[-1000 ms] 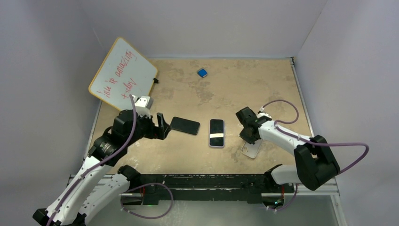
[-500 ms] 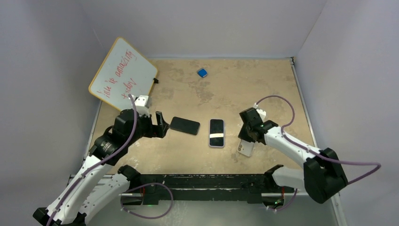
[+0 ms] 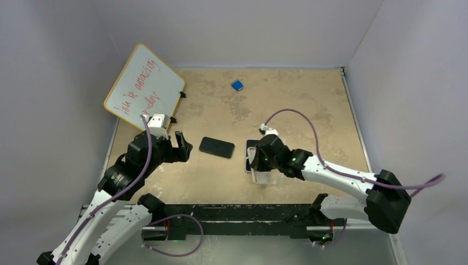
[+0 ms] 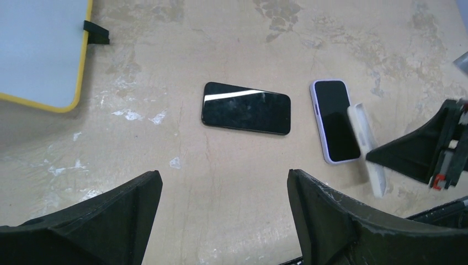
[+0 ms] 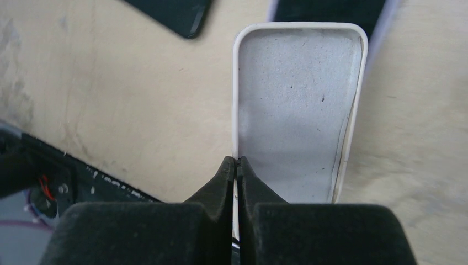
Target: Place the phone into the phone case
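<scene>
While right fingers (image 5: pixel 221 185) pinch white case (image 5: pixel 295 110), purple-cased phone (image 5: pixel 331 8) mostly hidden

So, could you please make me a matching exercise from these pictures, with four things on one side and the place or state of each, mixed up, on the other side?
Things
1. white case
2. bare black phone
3. small blue object
4. left claw

Places or states
A. lying flat on the table, beside the lilac-cased phone, not touching it
B. pinched at its rim by the right claw
C. open, holding nothing
D. alone near the table's far edge

Pairs: 1-B, 2-A, 3-D, 4-C
</scene>
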You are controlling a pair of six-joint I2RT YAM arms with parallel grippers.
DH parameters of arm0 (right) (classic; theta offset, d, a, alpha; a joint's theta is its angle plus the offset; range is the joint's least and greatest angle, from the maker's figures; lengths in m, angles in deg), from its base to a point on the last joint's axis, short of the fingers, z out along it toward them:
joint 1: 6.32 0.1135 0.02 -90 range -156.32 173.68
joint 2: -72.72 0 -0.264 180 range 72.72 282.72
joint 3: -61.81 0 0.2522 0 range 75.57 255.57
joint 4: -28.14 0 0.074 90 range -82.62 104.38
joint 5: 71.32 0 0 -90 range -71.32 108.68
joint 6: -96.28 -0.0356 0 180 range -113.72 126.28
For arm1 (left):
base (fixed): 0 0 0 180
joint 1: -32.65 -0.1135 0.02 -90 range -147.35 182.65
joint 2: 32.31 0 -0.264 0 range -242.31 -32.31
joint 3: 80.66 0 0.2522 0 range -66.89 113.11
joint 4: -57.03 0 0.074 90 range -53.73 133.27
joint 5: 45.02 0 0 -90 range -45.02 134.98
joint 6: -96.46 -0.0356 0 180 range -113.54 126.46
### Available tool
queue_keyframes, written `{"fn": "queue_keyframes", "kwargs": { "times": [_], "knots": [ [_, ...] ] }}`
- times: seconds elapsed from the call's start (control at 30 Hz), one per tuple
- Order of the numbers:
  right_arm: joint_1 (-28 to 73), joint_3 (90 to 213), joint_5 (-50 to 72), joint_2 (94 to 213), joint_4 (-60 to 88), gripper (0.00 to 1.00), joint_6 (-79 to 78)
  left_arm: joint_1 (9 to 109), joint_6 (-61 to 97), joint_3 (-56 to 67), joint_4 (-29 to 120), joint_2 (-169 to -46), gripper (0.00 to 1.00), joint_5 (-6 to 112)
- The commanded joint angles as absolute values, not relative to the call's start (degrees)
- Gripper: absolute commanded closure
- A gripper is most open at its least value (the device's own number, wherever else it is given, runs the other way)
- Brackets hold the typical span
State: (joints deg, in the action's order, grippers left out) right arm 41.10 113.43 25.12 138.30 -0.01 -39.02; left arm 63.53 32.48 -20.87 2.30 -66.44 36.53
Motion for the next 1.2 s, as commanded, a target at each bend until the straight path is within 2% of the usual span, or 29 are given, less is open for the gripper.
{"fn": "queue_keyframes", "kwargs": {
  "times": [0.0,0.13,0.27,0.5,0.57,0.63,0.73,0.87,1.1,1.17],
  "knots": [
    [49.7,117.9,25.3,144.8,9.2,1.00,-37.2,63.4,34.5,-19.4,2.1,-62.3,0.13,31.5],
    [56.6,123.1,26.0,153.9,12.1,1.00,-36.0,63.4,34.8,-19.5,1.9,-59.2,0.13,29.6],
    [59.3,128.1,24.8,162.6,13.4,1.00,-35.4,63.3,35.5,-19.4,1.4,-58.3,0.13,28.4],
    [61.5,131.6,20.8,169.5,17.0,1.00,-35.0,63.4,35.6,-19.3,1.4,-58.1,0.12,27.3],
    [61.6,132.4,21.2,169.7,16.0,0.91,-35.0,63.4,35.7,-19.3,1.3,-58.1,0.12,27.1],
    [61.6,133.0,23.3,168.9,14.7,0.75,-34.3,63.4,35.9,-19.3,1.0,-58.3,0.12,26.8],
    [61.4,132.6,25.6,165.7,12.3,0.57,-33.0,63.3,36.2,-19.2,0.7,-58.4,0.12,26.4],
    [60.5,134.7,31.0,162.9,9.9,0.29,-26.7,63.4,36.3,-19.1,0.6,-57.6,0.12,26.3],
    [54.1,139.6,27.8,165.3,10.5,0.02,-15.4,63.4,36.2,-19.8,1.4,-54.7,0.11,26.8],
    [53.0,141.1,27.7,167.1,11.0,0.01,-11.3,63.4,36.2,-19.9,1.5,-54.6,0.11,27.0]
  ]
}}
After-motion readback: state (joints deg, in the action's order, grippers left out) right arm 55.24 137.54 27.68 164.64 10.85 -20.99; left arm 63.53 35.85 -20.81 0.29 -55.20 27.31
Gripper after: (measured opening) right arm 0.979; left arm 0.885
